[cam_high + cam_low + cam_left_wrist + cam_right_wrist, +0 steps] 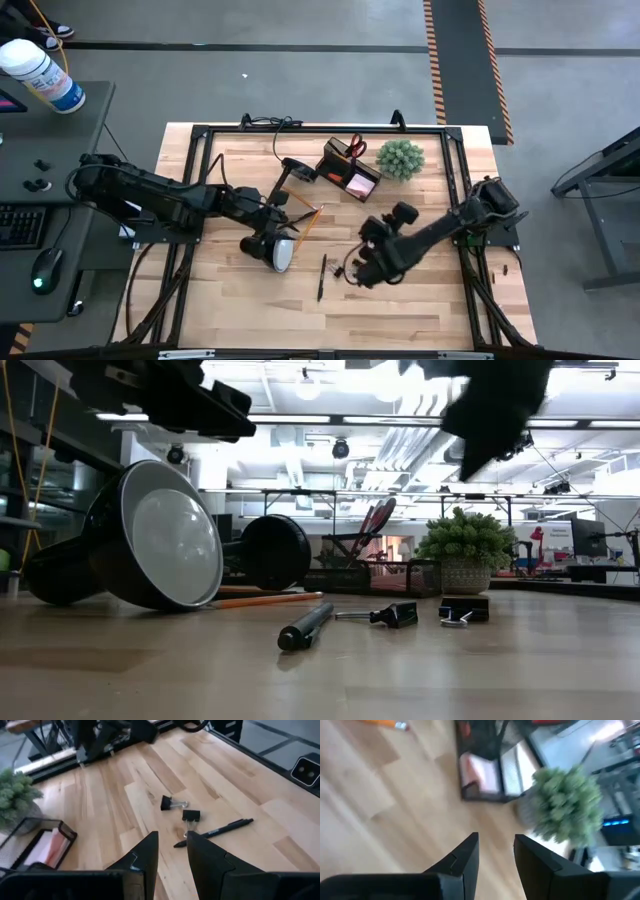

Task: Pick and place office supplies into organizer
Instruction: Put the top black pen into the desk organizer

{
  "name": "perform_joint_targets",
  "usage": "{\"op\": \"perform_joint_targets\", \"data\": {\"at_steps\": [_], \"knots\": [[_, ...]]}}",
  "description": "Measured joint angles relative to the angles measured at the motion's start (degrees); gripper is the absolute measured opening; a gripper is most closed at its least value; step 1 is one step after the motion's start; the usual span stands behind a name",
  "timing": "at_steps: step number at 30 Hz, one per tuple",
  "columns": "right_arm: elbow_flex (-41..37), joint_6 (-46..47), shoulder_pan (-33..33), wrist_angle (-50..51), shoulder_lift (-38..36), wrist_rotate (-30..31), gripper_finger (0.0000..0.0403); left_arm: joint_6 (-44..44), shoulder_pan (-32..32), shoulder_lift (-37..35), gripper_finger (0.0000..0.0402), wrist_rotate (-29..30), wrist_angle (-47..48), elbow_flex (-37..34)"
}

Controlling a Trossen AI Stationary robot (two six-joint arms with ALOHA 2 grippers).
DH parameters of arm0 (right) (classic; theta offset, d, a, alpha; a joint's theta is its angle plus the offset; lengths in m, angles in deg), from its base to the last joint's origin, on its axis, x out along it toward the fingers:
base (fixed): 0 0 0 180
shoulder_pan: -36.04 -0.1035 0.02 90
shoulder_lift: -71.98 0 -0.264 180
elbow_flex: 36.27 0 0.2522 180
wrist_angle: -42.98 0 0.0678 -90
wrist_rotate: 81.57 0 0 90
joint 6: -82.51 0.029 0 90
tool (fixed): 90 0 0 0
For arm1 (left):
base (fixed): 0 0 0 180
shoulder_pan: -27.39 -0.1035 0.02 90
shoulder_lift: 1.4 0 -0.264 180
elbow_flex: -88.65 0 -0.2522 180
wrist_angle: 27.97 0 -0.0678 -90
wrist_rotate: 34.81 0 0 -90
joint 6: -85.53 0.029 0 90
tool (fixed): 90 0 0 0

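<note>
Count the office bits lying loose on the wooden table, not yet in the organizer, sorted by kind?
Black pen: 1
Black binder clips: 2
Orange pencils: 2
Total: 5

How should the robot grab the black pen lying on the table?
Grip the black pen around the middle of its barrel, coming straight down from above. It lies flat on the bare wood, long and thin, so the fingers should close across its width. The binder clips sit close by, so stay clear of that end.
</note>
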Motion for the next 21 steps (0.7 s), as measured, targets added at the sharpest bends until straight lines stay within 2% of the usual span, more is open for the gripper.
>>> {"op": "perform_joint_targets", "data": {"at_steps": [7,13,21], "knots": [[-10.3,0.0,-4.6,-14.6,-2.8,-2.3,0.0114,-0.8,0.4,6.0,0.0092,-2.0,1.2,2.9],[-12.9,-0.1,-6.2,-18.6,-2.8,-1.7,0.0114,8.7,0.9,12.1,0.0092,-6.5,6.9,9.2],[-12.9,-0.2,-11.0,-18.6,-2.8,-0.9,0.0114,25.3,0.7,20.7,0.0092,-12.0,16.3,20.0]]}}
